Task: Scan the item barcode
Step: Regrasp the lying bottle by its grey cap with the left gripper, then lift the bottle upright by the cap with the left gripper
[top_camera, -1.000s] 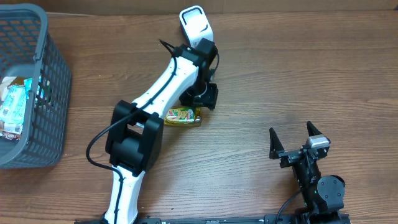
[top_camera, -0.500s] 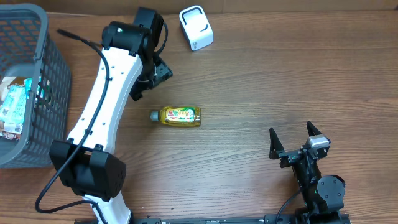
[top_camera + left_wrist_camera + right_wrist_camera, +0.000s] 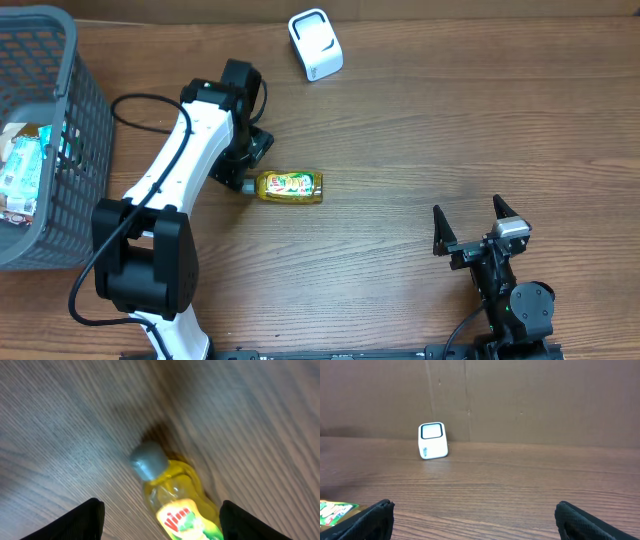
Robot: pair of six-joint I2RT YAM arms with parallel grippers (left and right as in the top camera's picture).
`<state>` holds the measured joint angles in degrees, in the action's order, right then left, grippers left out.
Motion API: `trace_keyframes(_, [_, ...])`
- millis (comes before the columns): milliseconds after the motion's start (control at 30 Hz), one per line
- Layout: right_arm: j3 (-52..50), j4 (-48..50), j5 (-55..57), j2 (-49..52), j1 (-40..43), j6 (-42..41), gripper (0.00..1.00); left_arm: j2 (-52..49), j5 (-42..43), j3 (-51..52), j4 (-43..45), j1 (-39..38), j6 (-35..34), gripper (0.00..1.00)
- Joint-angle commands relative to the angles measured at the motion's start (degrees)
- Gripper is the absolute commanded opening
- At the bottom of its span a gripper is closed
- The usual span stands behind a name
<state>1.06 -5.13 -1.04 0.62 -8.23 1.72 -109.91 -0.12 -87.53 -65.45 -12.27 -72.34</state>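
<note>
The left tool (image 3: 247, 172) had come down from farther up the table to the bottle's (image 3: 290, 186) grey cap, fingers spread to either side and clear of it. The bottle lay on its side mid-table, unmoved. The right tool (image 3: 469, 211) stayed spread. The wooden table (image 3: 450, 120) carried a scanner (image 3: 316, 45) and a basket (image 3: 88, 130). A brown wall (image 3: 530, 400) stood behind.

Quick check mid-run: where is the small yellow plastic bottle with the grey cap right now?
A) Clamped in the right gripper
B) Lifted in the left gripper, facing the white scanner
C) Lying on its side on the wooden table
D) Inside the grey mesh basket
C: the yellow bottle lies on its side on the wooden table, with the open left gripper at its capped end and not lifting it.
</note>
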Motion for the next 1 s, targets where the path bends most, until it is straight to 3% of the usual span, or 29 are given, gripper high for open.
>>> trace_keyframes(0, [-0.61,0.31,0.50,-0.44,0.26,0.26,1.00,-0.22,2.25,4.48,1.90,1.40,-2.97,0.75])
trace_keyframes(233, [-0.61,0.31,0.50,-0.44,0.26,0.26,1.00,-0.24,8.35,13.14,14.14,2.14,-3.17,0.70])
trace_keyframes(667, [-0.61,0.31,0.50,-0.44,0.26,0.26,1.00,-0.24,6.88,18.53,19.71,2.29,-6.05,0.64])
trace_keyframes(733, [-0.61,0.31,0.50,-0.44,0.26,0.26,1.00,-0.22,6.82,18.45,23.04,2.40,-2.82,0.62])
trace_keyframes(800, [-0.61,0.31,0.50,-0.44,0.26,0.26,1.00,-0.22,7.50,18.40,28.74,2.40,6.54,0.62])
trace_keyframes(967, [-0.61,0.31,0.50,-0.44,0.26,0.26,1.00,-0.22,9.20,18.40,32.98,2.40,15.85,0.60])
